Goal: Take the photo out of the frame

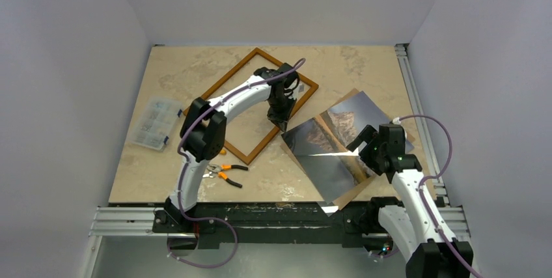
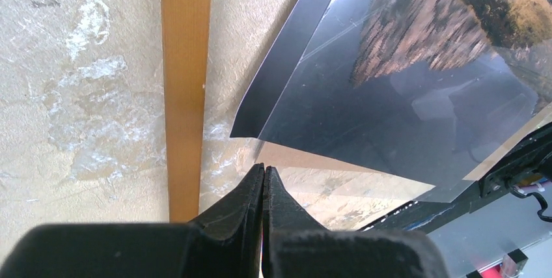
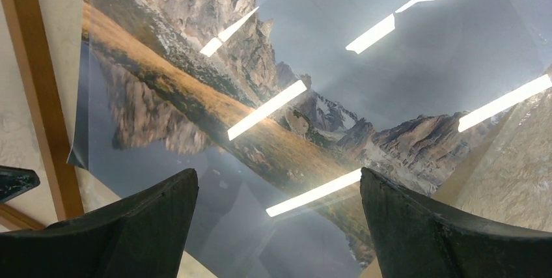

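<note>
We find the photo (image 1: 322, 144) lying face up just right of the frame (image 2: 185, 83), clear of its right rail. Our right gripper (image 3: 276, 174) hangs directly over the photo, jaws wide and empty. Our left gripper (image 2: 263, 168) is pinched shut on nothing, beside that rail and the photo's nearest corner.

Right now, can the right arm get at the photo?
Probably yes. The right gripper hangs open directly over the photo, with nothing between them. A clear sheet seems to lie on top of the print, so the gripper may meet that first.
</note>
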Controlling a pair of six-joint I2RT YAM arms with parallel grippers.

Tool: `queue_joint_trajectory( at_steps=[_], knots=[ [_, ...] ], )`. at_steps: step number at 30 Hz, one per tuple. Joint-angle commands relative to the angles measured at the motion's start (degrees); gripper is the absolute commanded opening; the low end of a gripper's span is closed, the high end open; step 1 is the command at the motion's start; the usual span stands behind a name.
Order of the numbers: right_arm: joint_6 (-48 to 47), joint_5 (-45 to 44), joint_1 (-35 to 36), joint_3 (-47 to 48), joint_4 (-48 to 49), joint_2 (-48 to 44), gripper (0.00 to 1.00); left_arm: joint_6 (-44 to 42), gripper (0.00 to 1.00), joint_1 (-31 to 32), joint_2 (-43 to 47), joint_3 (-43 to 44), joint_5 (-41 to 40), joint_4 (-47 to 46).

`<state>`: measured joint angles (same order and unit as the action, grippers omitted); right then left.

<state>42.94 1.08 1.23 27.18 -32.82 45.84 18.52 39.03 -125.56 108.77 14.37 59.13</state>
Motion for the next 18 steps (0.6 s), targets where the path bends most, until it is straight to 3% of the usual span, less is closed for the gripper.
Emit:
queue_joint_trajectory(
  at_steps=[1,6,10,14,18],
  knots=[
    [-2.0,1.0,0.8,3.5,-0.4,-0.8,0.93,1.2,0.00,-0.1,4.2,0.7,-0.9,1.0],
    [-2.2,2.5,1.8,3.9,0.0,-0.4,0.93,-0.2,0.00,0.0,4.1,1.4,0.8,1.7],
    [0.2,4.8,3.4,1.9,2.6,-0.7,0.93,-0.1,0.52,0.1,6.6,-4.8,2.8,-4.7],
    [2.2,4.4,4.8,0.1,4.3,0.2,0.90,2.1,0.62,1.0,8.8,-8.6,-1.2,-6.2],
    [1.4,1.9,4.9,0.4,3.4,1.7,0.85,11.2,0.71,0.7,21.2,-23.7,-5.7,-21.0]
  ],
)
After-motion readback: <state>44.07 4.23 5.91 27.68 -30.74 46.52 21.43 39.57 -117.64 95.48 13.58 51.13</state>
